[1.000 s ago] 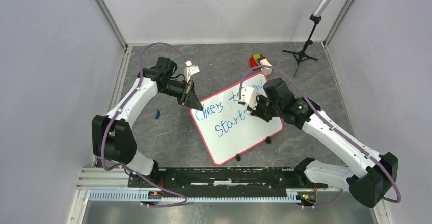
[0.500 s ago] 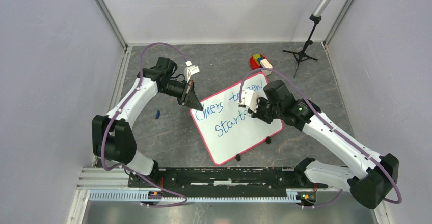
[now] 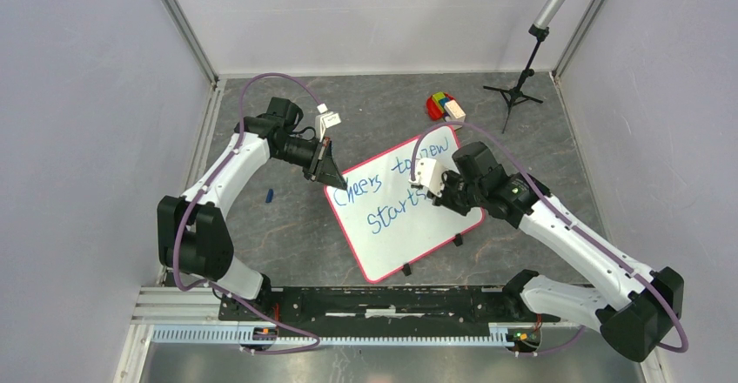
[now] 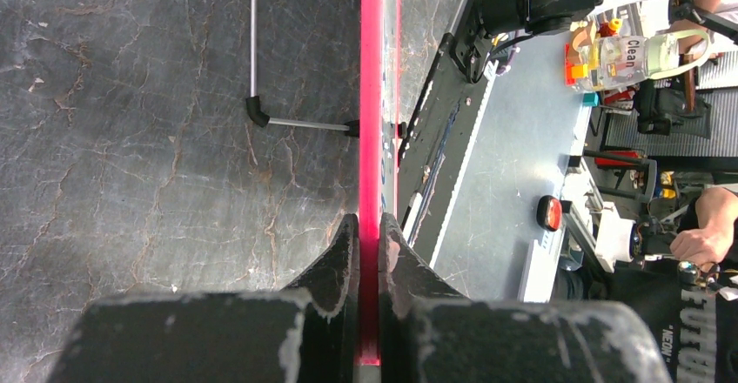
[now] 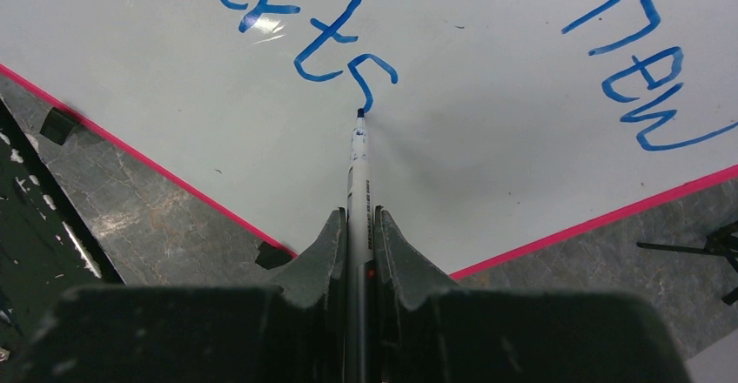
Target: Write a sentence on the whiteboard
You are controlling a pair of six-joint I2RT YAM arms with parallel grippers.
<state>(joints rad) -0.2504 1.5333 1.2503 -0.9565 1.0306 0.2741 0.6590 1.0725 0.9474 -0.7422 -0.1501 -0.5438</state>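
Observation:
The whiteboard (image 3: 409,235), white with a pink-red rim, lies tilted on the grey table. The sentence (image 3: 383,196) is blue lettering in two lines, "Cheers to new" above "Starts". My left gripper (image 3: 331,174) is shut on the board's upper left corner; in the left wrist view its fingers (image 4: 369,222) clamp the pink rim (image 4: 372,96) edge-on. My right gripper (image 3: 432,193) is shut on a marker (image 5: 358,183). The marker's tip is at the tail of the final "s" (image 5: 370,74), and I cannot tell whether it touches the whiteboard (image 5: 487,157).
A colourful block toy (image 3: 444,104) lies just beyond the board's far corner. A black tripod stand (image 3: 522,83) is at the back right. A small blue item (image 3: 270,196) lies on the table to the left. Black clips (image 3: 458,240) line the board's near edge.
My right gripper has moved a little right and toward the near edge with the marker, and the final "s" of "Starts" has appeared. The left gripper has not moved.

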